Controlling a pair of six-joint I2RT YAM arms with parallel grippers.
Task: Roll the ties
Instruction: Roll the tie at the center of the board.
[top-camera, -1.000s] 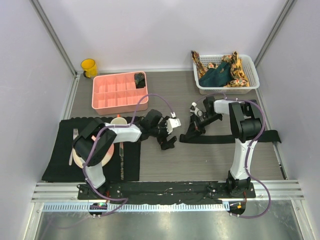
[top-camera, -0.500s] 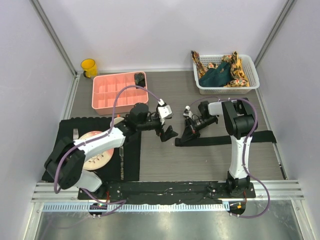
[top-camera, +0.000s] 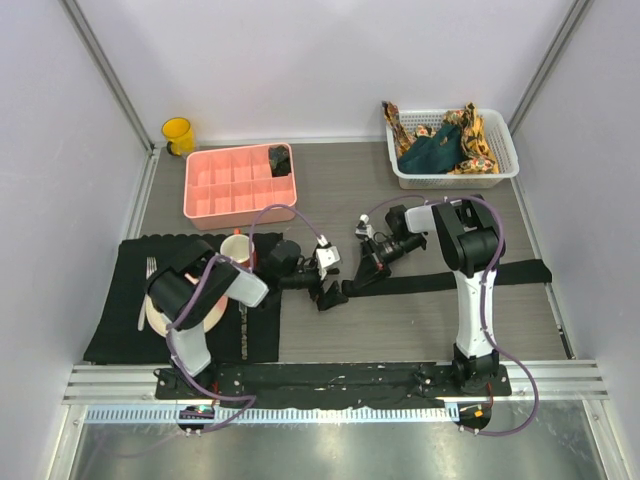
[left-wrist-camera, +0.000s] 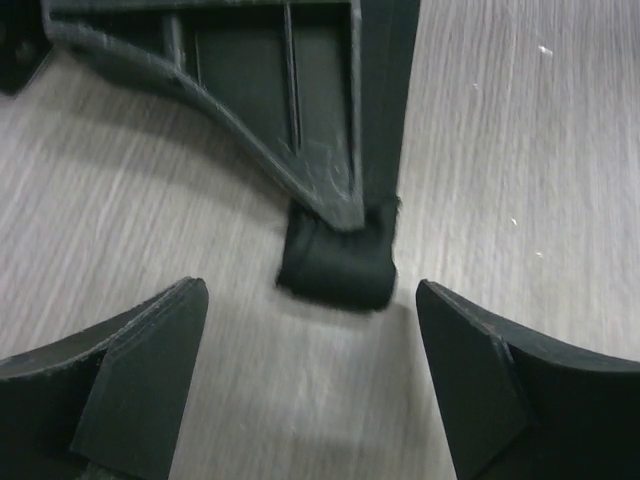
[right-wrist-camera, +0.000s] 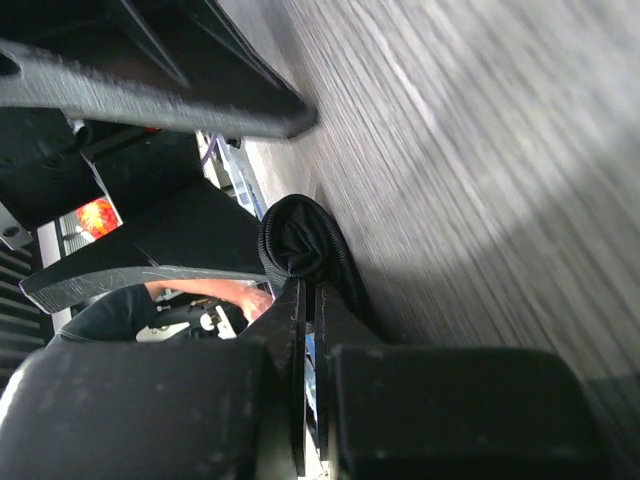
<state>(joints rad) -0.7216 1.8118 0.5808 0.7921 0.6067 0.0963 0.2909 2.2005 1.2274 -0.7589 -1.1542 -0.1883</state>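
A plain black tie (top-camera: 460, 280) lies flat across the table, running from mid-table to the right edge. Its left end is wound into a small roll (left-wrist-camera: 335, 268). My right gripper (top-camera: 358, 277) is shut on that roll (right-wrist-camera: 300, 240), lying low and sideways on the table. My left gripper (top-camera: 327, 292) faces it from the left, open, with the roll just ahead of its fingertips (left-wrist-camera: 140, 380) and nothing between them. A dark teal tie (top-camera: 430, 155) and orange-yellow patterned ties (top-camera: 482, 138) lie heaped in the white basket (top-camera: 455, 179).
A pink compartment tray (top-camera: 225, 190) at the back left holds a dark rolled item (top-camera: 280, 158). A yellow cup (top-camera: 178, 135) stands in the far left corner. A black mat (top-camera: 125, 335) at the near left carries a plate, a mug (top-camera: 237, 248) and a fork (top-camera: 150, 270).
My right gripper has carried the tie's rolled end leftward, pulling the tie along. My left gripper is still about where it was, low beside the roll.
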